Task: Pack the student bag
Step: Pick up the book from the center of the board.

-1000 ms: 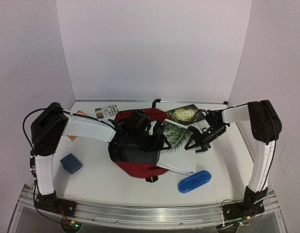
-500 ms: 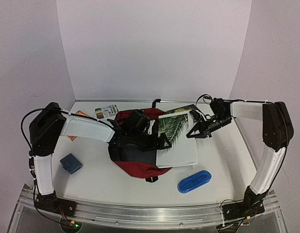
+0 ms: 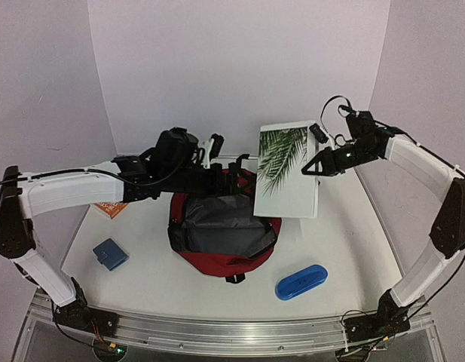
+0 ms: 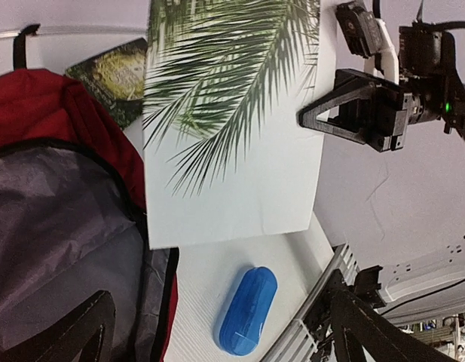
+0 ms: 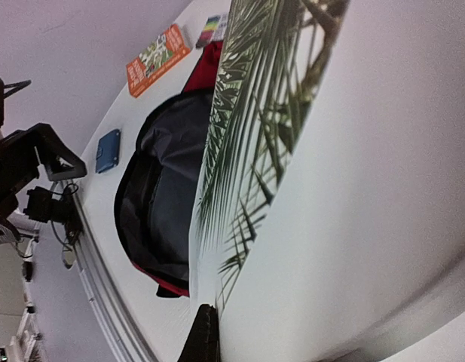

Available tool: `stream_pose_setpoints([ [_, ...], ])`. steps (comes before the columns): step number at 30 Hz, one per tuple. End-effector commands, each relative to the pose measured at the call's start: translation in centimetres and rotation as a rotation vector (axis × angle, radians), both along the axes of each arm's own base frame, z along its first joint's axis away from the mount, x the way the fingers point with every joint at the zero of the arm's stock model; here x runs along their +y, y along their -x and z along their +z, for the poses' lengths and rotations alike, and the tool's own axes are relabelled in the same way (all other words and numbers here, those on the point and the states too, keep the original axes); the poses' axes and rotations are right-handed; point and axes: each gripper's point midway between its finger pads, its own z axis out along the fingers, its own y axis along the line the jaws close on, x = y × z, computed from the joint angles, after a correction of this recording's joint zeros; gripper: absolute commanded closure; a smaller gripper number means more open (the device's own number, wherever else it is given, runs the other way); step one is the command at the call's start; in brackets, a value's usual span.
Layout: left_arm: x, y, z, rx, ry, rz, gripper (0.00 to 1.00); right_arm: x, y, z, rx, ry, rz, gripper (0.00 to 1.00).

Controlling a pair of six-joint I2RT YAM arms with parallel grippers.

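The student bag (image 3: 224,240) lies mid-table, dark red, its mouth gaping and the grey lining (image 4: 59,226) showing. A white notebook with a palm-leaf print (image 3: 289,170) hangs upright in the air over the bag's right rim. My right gripper (image 3: 320,167) is shut on its right edge; one dark finger (image 5: 206,335) presses the cover. Raised above the bag's far rim, my left gripper (image 3: 228,164) is open and holds nothing, with its fingers (image 4: 74,332) spread wide.
A blue oblong case (image 3: 301,281) lies near the front edge, right of the bag. A small blue square case (image 3: 110,253) and an orange book (image 3: 111,209) sit at the left. A dark green book (image 4: 115,72) lies behind the bag.
The right gripper shut on the notebook and lifted it off the bag to upright in the air. The left gripper rose away from the bag and opened wider.
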Motion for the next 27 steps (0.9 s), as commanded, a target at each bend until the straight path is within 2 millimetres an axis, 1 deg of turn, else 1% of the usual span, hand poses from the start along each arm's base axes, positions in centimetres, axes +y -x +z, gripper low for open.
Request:
stream_pose_setpoints([
  [1,4.6,0.1,4.0,-0.074,-0.002,0.103,0.00,-1.2,-0.5,7.9,-0.365,0.137,-0.057,1.00],
  [4,6.5,0.6,6.3,-0.106,0.033,0.140,0.00,-2.2,-0.9,9.9,-0.541,0.305,-0.107,1.00],
  [7,7.6,0.9,7.9,-0.118,0.068,0.159,0.00,-3.2,-1.4,11.7,-0.719,0.477,-0.164,1.00],
  [8,7.8,1.0,8.5,-0.127,0.076,0.155,0.00,-3.4,-1.4,12.7,-0.807,0.544,-0.184,1.00],
  [9,7.8,1.2,8.8,-0.128,0.083,0.149,0.00,-3.4,-1.4,12.5,-0.860,0.598,-0.191,1.00],
  [10,7.8,1.4,9.3,-0.131,0.093,0.139,0.00,-3.4,-1.2,12.8,-0.931,0.655,-0.195,1.00],
  [11,7.7,1.5,9.7,-0.132,0.102,0.129,0.00,-3.8,-1.1,13.8,-1.014,0.711,-0.233,1.00],
  [13,7.6,1.8,10.5,-0.138,0.118,0.099,0.00,-3.7,-0.4,14.1,-1.145,0.830,-0.221,1.00],
  [15,7.4,2.2,11.5,-0.154,0.135,0.055,0.00,-3.8,0.2,13.9,-1.236,0.914,-0.203,1.00],
  [16,7.4,2.5,12.0,-0.164,0.140,0.035,0.00,-3.7,0.4,14.2,-1.288,0.949,-0.188,1.00],
  [18,7.5,2.9,12.7,-0.186,0.138,0.001,0.00,-3.8,1.2,15.5,-1.420,1.020,-0.155,1.00],
  [19,7.5,3.2,13.1,-0.193,0.135,-0.016,0.00,-3.7,1.6,15.7,-1.473,1.052,-0.132,1.00],
  [21,7.5,3.5,13.2,-0.197,0.117,-0.038,0.00,-3.5,2.8,16.6,-1.606,1.093,-0.088,1.00],
  [22,7.5,3.8,13.3,-0.200,0.114,-0.059,0.00,-3.3,3.7,17.3,-1.679,1.084,-0.078,1.00],
  [24,7.4,4.6,13.7,-0.208,0.120,-0.105,0.00,-2.7,5.2,17.0,-1.812,1.111,-0.015,1.00],
  [25,7.3,4.9,13.8,-0.212,0.121,-0.123,0.00,-2.4,6.2,17.4,-1.900,1.112,0.004,1.00],
  [27,7.4,5.0,13.7,-0.206,0.112,-0.146,0.00,-1.7,7.9,16.1,-2.019,1.110,0.076,1.00],
])
